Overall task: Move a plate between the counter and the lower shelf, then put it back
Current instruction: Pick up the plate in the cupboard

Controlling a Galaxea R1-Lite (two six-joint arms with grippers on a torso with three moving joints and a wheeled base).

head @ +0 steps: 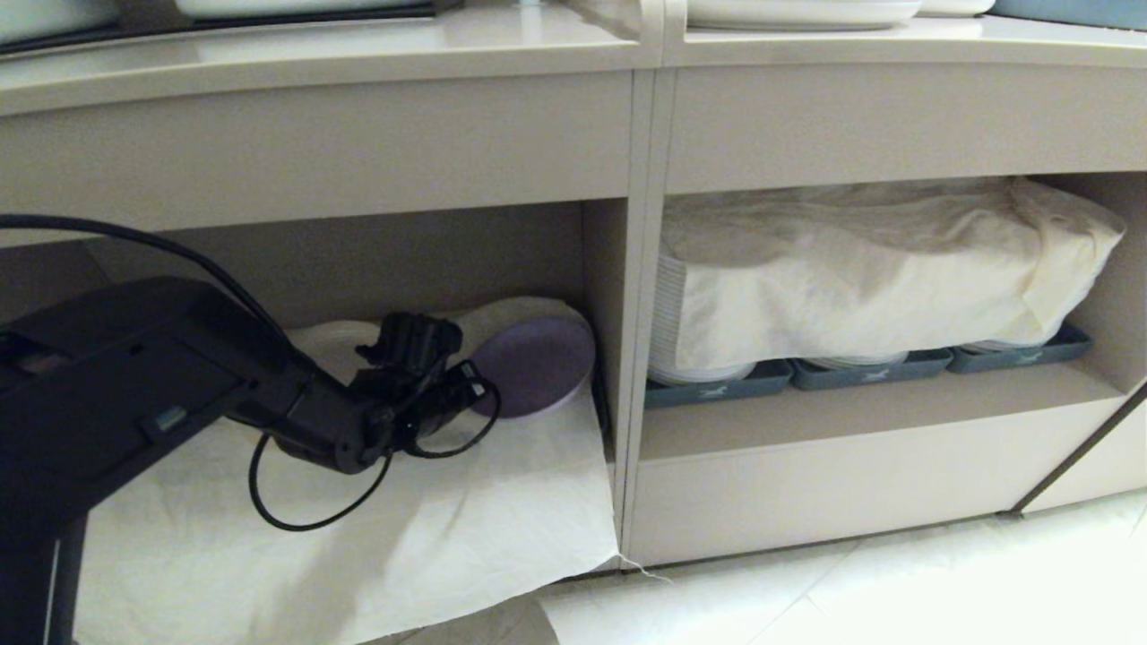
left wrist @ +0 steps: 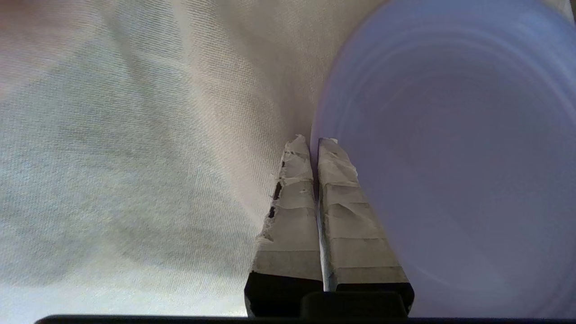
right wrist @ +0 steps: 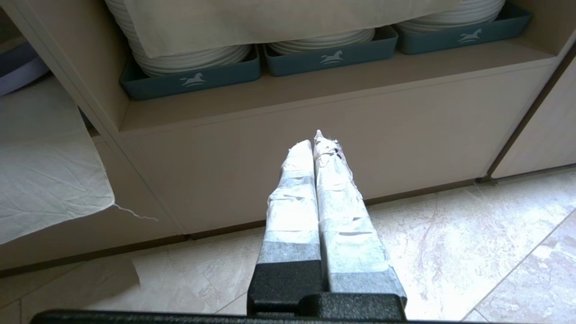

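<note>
The lavender plate (head: pixel 538 363) (left wrist: pixel 450 157) lies in the lower shelf (head: pixel 358 260) at its right end, on the cream cloth (head: pixel 358 537) (left wrist: pixel 135 135), and looks slightly tilted. My left gripper (head: pixel 479 390) (left wrist: pixel 315 139) reaches into the shelf from the left. Its taped fingers (left wrist: pixel 342 202) are shut on the plate's left rim, one above the plate and one beside it over the cloth. A sliver of the plate (right wrist: pixel 18 67) shows in the right wrist view. The counter (head: pixel 314 63) runs along the top. My right gripper (right wrist: pixel 316 139) hangs shut and empty over the floor.
The neighbouring cubby on the right holds stacked white plates (head: pixel 708 367) in grey-blue trays (head: pixel 860 372) under a cream cover (head: pixel 851 269). A divider wall (head: pixel 627 358) stands just right of the lavender plate. White dishes (head: pixel 797 11) sit on the counter. Tiled floor (head: pixel 896 591) lies below.
</note>
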